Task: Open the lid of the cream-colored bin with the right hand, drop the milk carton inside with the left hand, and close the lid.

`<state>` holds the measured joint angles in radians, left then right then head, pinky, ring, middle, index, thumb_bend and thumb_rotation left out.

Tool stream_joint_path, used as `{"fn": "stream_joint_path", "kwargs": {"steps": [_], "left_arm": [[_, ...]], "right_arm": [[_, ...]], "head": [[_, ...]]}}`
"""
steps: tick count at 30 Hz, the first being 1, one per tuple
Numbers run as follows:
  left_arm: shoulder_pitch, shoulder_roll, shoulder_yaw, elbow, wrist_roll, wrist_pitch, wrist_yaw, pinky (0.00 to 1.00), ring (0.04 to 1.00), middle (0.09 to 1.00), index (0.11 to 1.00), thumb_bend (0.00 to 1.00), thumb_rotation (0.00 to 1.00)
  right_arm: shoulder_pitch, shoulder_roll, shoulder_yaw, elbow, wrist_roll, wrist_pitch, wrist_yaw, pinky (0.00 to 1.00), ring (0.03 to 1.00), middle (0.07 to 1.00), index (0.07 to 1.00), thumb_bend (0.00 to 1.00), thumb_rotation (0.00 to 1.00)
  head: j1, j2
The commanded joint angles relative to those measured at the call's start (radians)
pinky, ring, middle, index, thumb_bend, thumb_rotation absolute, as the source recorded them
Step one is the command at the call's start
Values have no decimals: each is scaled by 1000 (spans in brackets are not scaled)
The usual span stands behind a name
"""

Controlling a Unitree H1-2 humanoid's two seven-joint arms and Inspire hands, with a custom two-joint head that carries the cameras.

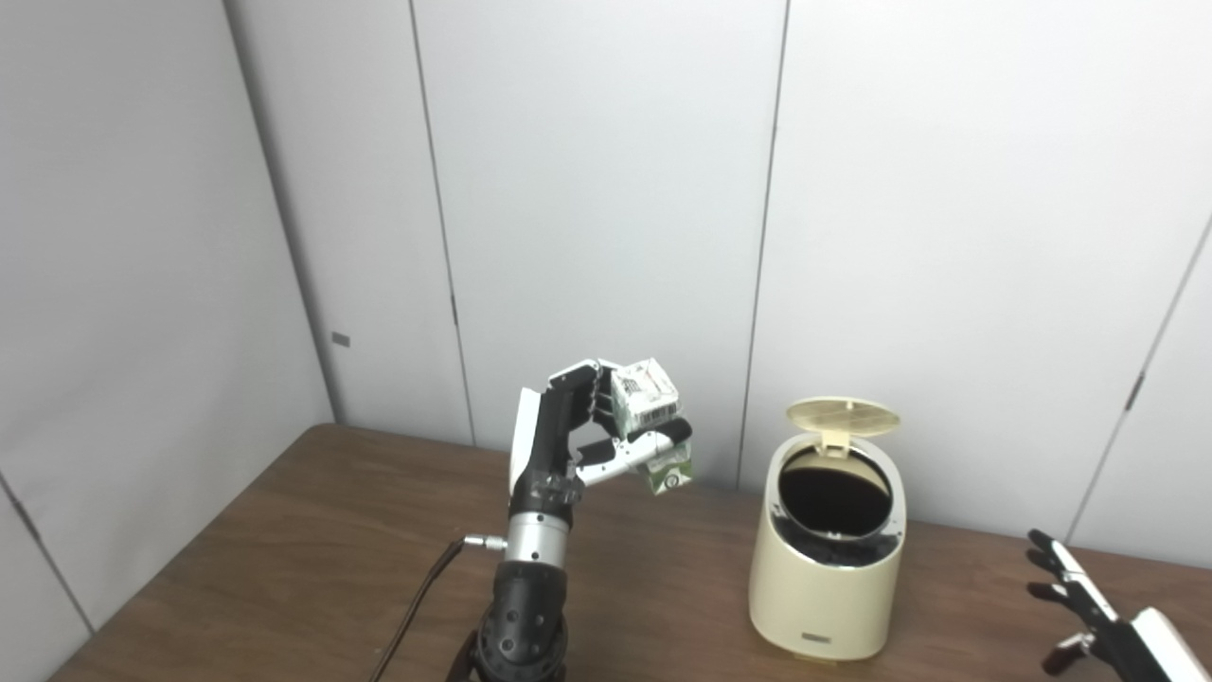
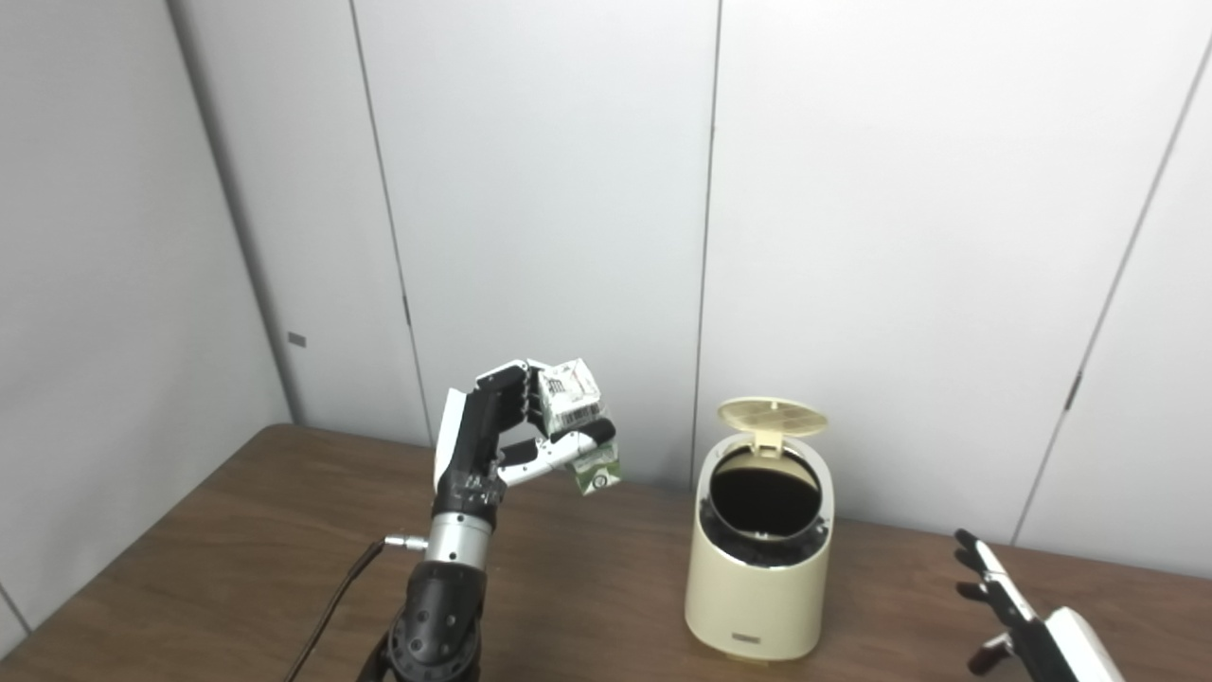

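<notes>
The cream-colored bin point(image 1: 824, 578) stands on the brown table at centre right. Its round lid point(image 1: 843, 417) is swung up and back, and the dark inside shows. My left hand point(image 1: 587, 431) is raised above the table, left of the bin, shut on a white and green milk carton point(image 1: 653, 417) held tilted, clear of the opening. My right hand point(image 1: 1089, 606) is low at the right edge, right of the bin, apart from it, fingers spread and empty. The same shows in the right eye view, with the bin point(image 2: 757, 578) and the carton point(image 2: 578, 417).
The brown wooden table point(image 1: 312, 549) runs to white wall panels close behind the bin. A dark cable point(image 1: 417, 597) hangs by my left forearm.
</notes>
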<state>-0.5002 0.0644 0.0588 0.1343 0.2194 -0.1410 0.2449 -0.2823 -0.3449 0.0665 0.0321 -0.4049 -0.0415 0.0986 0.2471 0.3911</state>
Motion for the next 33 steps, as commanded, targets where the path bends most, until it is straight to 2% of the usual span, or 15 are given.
{"fn": "stream_joint_path", "kwargs": {"steps": [1, 7, 12, 23, 27, 33], "left_arm": [[-53, 6, -9, -53, -4, -47, -9, 344, 397, 468, 495, 518, 0], [-65, -17, -32, -58, 22, -52, -11, 331, 387, 465, 497, 518, 0], [-76, -32, -43, -55, 17, -64, -17, 320, 379, 459, 501, 518, 0], [-107, -74, -78, 14, 6, -141, -24, 332, 389, 464, 499, 518, 0], [-119, -85, -84, 41, 5, -162, -23, 343, 397, 464, 498, 518, 0], [-138, -98, -94, 81, 27, -192, -13, 351, 407, 466, 498, 519, 0]], "right_arm": [[-29, -2, -10, -43, 17, 2, -2, 731, 854, 931, 967, 827, 175], [-30, 13, -4, -27, 3, -3, -23, 734, 846, 917, 951, 844, 143], [-39, 21, 10, -1, -21, -33, -45, 691, 832, 916, 950, 858, 219], [-27, 30, 13, -31, -39, -20, -54, 692, 822, 910, 946, 859, 237], [-24, 29, 14, -30, -41, -27, -58, 705, 834, 913, 948, 850, 215], [-22, 30, 20, -35, -52, -18, -59, 701, 831, 908, 949, 849, 252]], "head": [[-6, 0], [-74, 6], [-124, 14], [-157, 24], [-167, 27], [-178, 29]]}}
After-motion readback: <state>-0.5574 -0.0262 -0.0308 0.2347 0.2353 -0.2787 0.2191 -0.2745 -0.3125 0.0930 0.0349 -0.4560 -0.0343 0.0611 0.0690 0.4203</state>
